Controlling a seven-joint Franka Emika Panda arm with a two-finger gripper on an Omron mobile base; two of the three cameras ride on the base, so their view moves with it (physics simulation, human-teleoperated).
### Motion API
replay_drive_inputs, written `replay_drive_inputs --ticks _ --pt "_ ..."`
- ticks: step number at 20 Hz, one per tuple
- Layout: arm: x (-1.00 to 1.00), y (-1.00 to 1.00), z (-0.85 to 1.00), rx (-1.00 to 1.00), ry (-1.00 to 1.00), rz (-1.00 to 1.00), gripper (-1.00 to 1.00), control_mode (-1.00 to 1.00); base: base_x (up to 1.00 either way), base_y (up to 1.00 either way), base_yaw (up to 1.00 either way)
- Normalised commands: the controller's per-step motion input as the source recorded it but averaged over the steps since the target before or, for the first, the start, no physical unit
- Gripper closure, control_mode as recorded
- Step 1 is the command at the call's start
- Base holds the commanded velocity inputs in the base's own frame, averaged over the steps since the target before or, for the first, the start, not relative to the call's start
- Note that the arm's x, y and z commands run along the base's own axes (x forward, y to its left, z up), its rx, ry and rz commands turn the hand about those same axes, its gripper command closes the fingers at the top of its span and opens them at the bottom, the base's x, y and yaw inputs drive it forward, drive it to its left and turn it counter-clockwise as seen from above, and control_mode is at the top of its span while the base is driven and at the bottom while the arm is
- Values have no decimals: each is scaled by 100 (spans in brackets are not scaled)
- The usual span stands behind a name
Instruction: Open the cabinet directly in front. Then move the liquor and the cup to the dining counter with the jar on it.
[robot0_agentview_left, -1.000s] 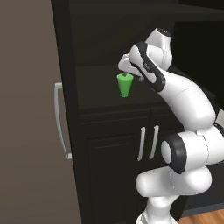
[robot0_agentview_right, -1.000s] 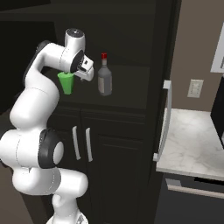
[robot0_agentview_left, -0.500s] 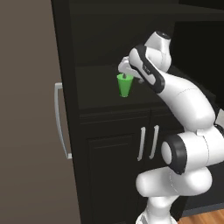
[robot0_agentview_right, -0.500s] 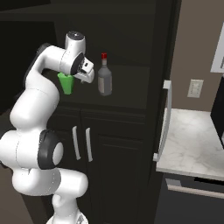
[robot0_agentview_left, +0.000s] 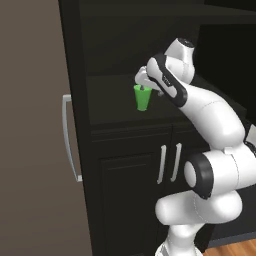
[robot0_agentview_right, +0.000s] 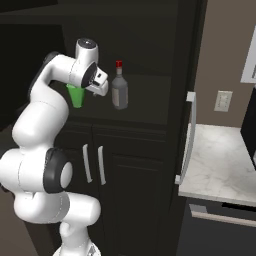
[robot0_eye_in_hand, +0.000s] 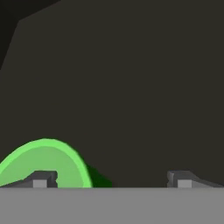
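1. Cup stands on the open cabinet shelf, liquor beside it.
2. Gripper sits just above the cup's rim, jaws spread wide, holding nothing.

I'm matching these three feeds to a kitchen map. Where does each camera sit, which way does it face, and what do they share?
Left base view: behind the arm on its left, looking forward at the open cabinet; the arm rises at lower right.
Right base view: behind on the right, facing the same shelf with the liquor; the arm rises at lower left.
Hand view: on the hand, looking along the open pincer into the dark cabinet.
Shared: all show the cup.
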Motion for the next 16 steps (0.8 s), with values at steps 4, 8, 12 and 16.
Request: replay_drive_inputs --ticks 4,8,12,16 --pt "8 0 -13 0 0 0 -100 -100 0 0 0" --pt "0 0 -27 -1 0 0 -100 -100 0 0 0" --pt "-1 8 -40 -5 0 0 100 -100 0 0 0" --pt "0 4 -12 -1 0 0 100 -100 0 0 0"
